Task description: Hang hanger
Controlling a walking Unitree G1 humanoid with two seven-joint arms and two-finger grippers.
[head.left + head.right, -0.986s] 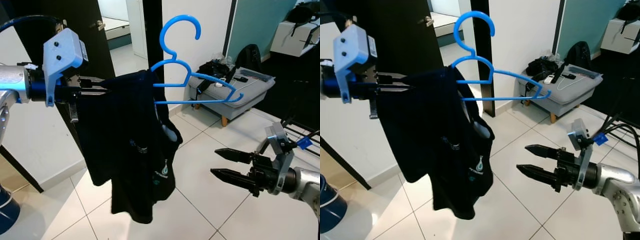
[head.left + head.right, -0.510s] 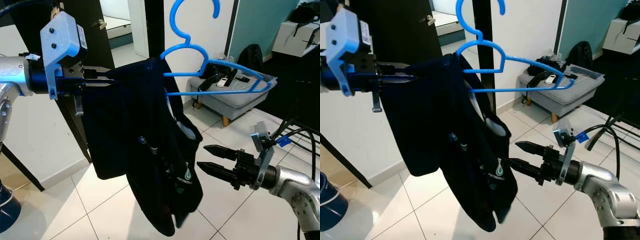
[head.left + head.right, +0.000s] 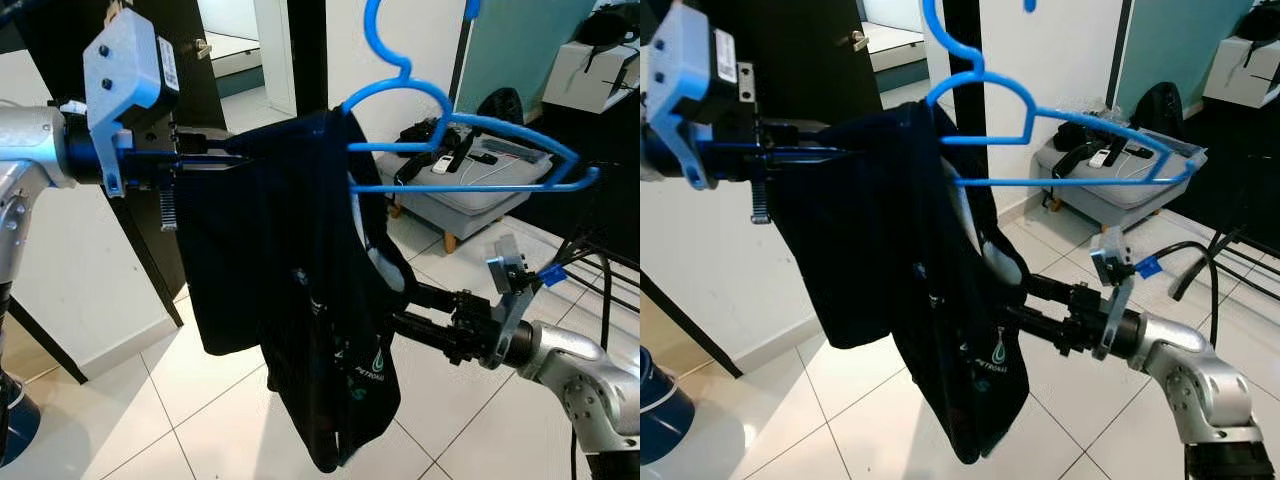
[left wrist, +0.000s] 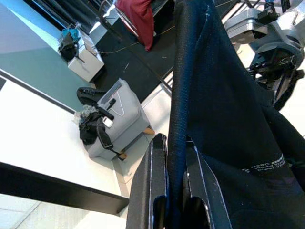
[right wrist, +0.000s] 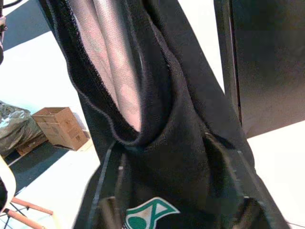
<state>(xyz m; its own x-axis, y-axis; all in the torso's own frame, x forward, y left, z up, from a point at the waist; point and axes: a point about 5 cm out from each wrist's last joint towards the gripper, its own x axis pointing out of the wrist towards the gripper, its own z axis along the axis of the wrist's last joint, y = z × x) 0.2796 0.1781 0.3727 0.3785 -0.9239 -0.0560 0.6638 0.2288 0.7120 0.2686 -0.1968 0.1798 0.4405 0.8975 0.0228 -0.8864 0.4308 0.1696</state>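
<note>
A blue plastic hanger [image 3: 470,186] is held up in the air with its hook cut off at the top of the picture. A black shirt [image 3: 270,260] with a small green logo droops from the hanger's left end. My left gripper [image 3: 238,160] is at that end, shut on the shirt's upper edge; in the left wrist view its fingers [image 4: 157,181] clamp the dark cloth [image 4: 214,95]. My right gripper [image 3: 415,312] reaches in from the right, open, its tips buried in the shirt's lower folds. In the right wrist view the cloth [image 5: 157,119] lies between the spread fingers [image 5: 107,191].
A black door frame [image 3: 305,60] and a dark door [image 3: 190,30] stand behind the shirt. A grey bench [image 3: 470,215] loaded with bags sits at the back right, with cables [image 3: 600,270] beside it. White floor tiles lie below. A blue bucket [image 3: 655,410] is at the lower left.
The left gripper has carried the hanger and shirt up and to the right. The right gripper has moved left, and its open fingers have gone from free air into the shirt's folds.
</note>
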